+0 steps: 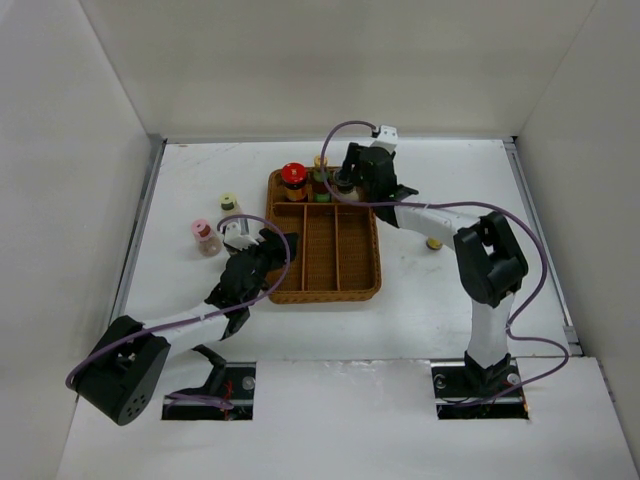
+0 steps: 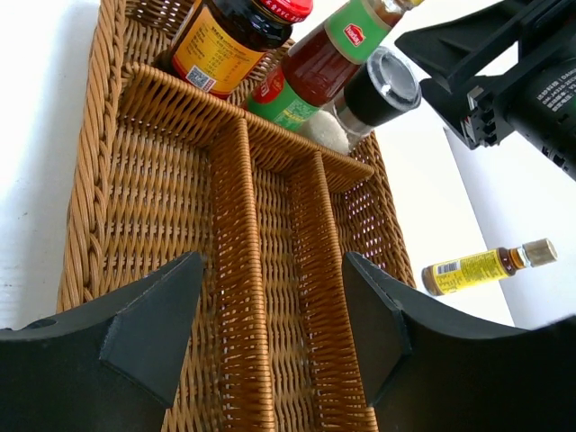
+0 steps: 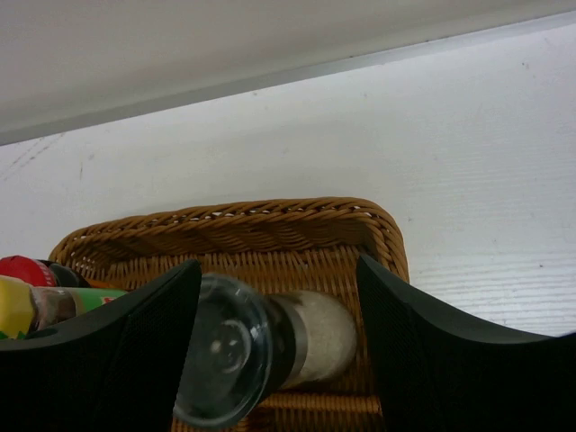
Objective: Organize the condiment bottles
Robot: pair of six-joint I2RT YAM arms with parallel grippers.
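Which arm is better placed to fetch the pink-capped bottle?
Left. The pink-capped bottle stands left of the tray, near the open, empty left end effector; the right end effector straddles the grinder in the tray.

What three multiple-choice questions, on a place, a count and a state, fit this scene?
1. Where is the pink-capped bottle? A in the wicker tray; B on the table left of it; C in a gripper.
2. How many containers stand in the tray's far compartment? A one; B three; C five.
3. The left gripper is: A open, empty; B shut on a jar; C hidden.
B: it stands outside the rim. B: red-capped jar, sauce bottle, grinder. A: jaws apart, nothing gripped.
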